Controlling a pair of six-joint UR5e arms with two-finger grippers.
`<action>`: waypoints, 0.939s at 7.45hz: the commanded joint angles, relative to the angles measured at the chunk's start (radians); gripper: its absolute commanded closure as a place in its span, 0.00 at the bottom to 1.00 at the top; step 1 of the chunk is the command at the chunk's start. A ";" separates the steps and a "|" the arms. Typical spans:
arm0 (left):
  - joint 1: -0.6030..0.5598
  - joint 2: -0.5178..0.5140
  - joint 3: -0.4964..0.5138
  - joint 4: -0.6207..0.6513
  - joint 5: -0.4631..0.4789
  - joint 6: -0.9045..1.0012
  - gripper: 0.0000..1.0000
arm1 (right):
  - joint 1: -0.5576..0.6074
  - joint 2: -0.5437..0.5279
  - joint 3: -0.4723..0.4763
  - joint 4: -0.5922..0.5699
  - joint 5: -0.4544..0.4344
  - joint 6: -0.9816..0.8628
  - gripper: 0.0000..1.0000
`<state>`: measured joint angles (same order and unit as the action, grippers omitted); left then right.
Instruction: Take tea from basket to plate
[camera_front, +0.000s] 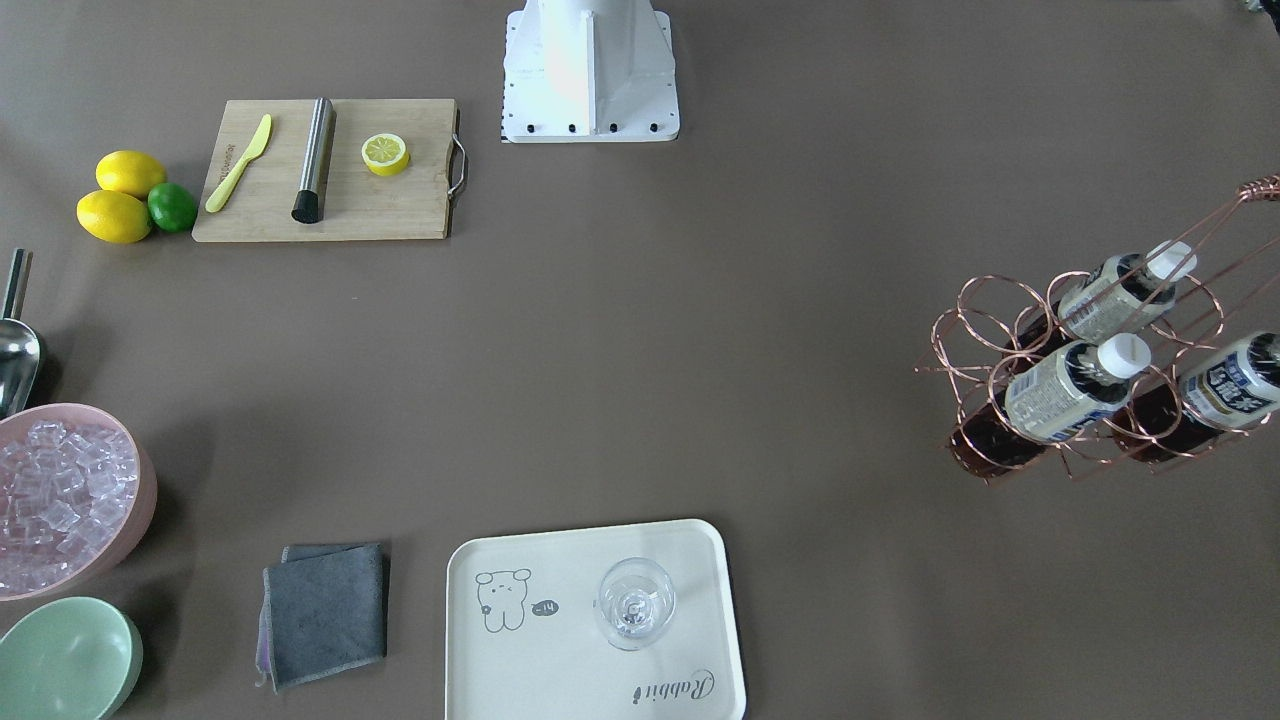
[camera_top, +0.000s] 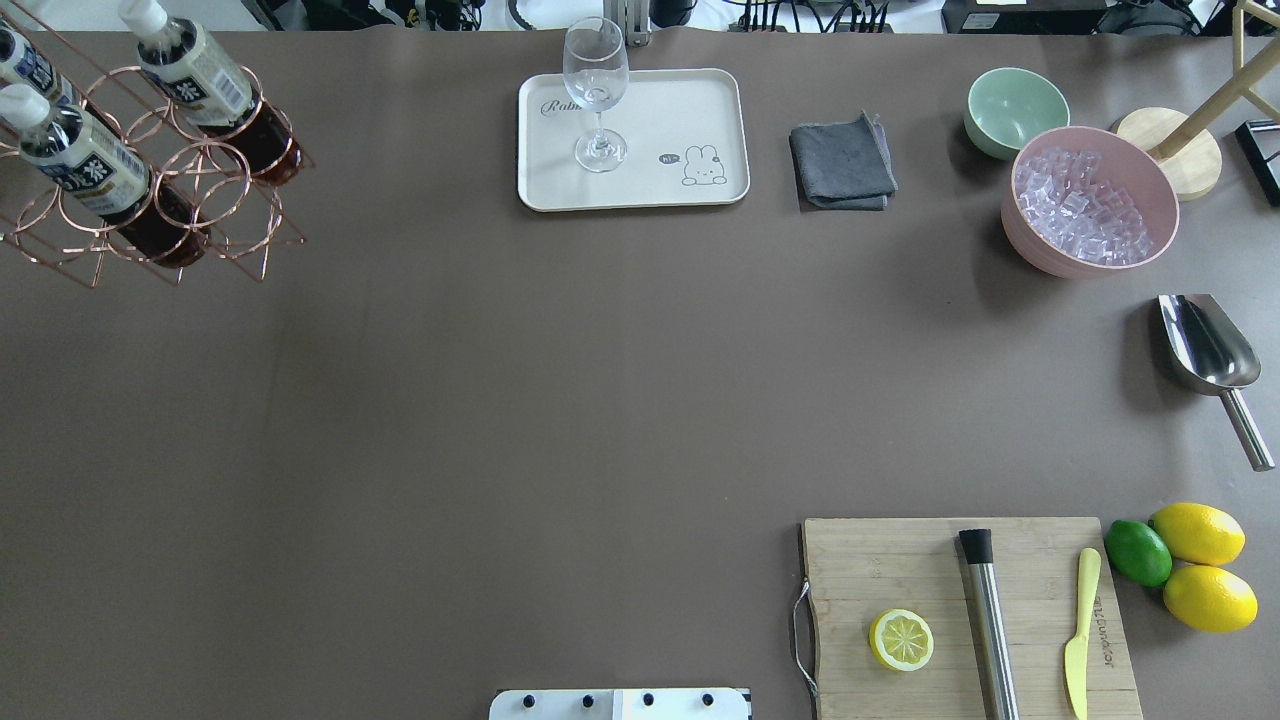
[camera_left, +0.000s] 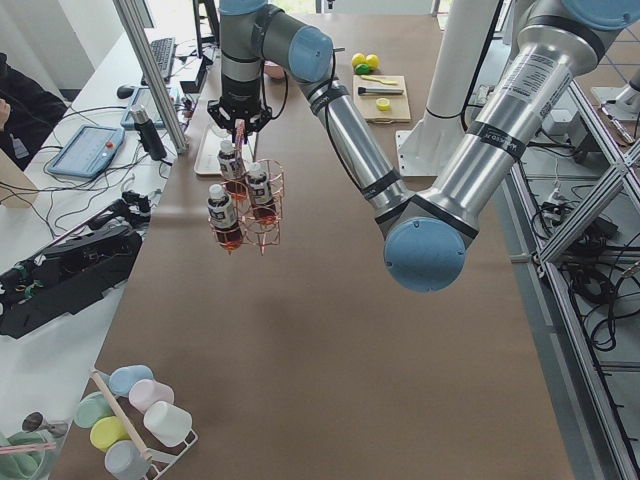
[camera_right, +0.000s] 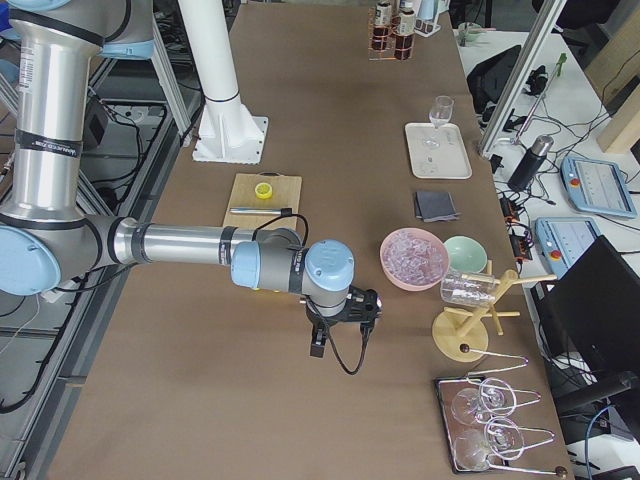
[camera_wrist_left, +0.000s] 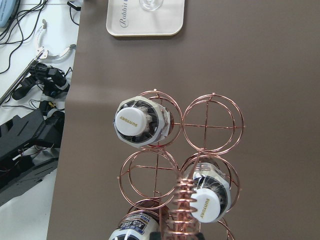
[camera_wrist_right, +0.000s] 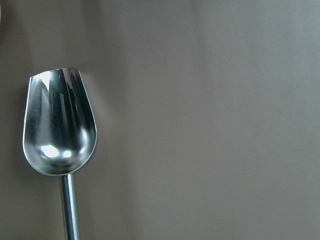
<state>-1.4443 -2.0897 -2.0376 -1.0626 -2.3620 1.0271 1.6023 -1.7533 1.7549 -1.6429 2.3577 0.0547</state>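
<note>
Brown matting covered the table (camera_top: 520, 400), cluttered desks (camera_left: 70, 215) beyond. At ten o'clock overhead the basket (camera_top: 205, 150) held three tea bottles (camera_top: 85, 165); the plate (camera_top: 700, 100) at twelve, a glass (camera_top: 597, 90). I couldn't tell whether the left gripper (camera_left: 240, 128) or right gripper (camera_right: 330, 335) was spread.

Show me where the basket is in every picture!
Left wrist: basket fills the lower middle.
Right wrist: not in it.
Front-facing: right edge.
Overhead: top-left corner.
Exterior left: upper left of centre.
Exterior right: top edge, far end.
Landmark: the plate shows in most views.
</note>
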 joint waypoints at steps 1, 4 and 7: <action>0.137 -0.007 -0.023 -0.008 -0.040 -0.033 1.00 | -0.001 0.000 0.000 0.000 0.000 0.000 0.00; 0.292 -0.096 -0.075 -0.023 -0.053 -0.233 1.00 | -0.001 0.000 -0.015 0.000 -0.002 -0.001 0.00; 0.499 -0.214 -0.059 -0.054 0.001 -0.482 1.00 | -0.001 0.000 -0.024 0.000 -0.002 -0.001 0.00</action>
<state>-1.0692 -2.2367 -2.1041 -1.1021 -2.4033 0.6865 1.6015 -1.7533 1.7378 -1.6429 2.3556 0.0537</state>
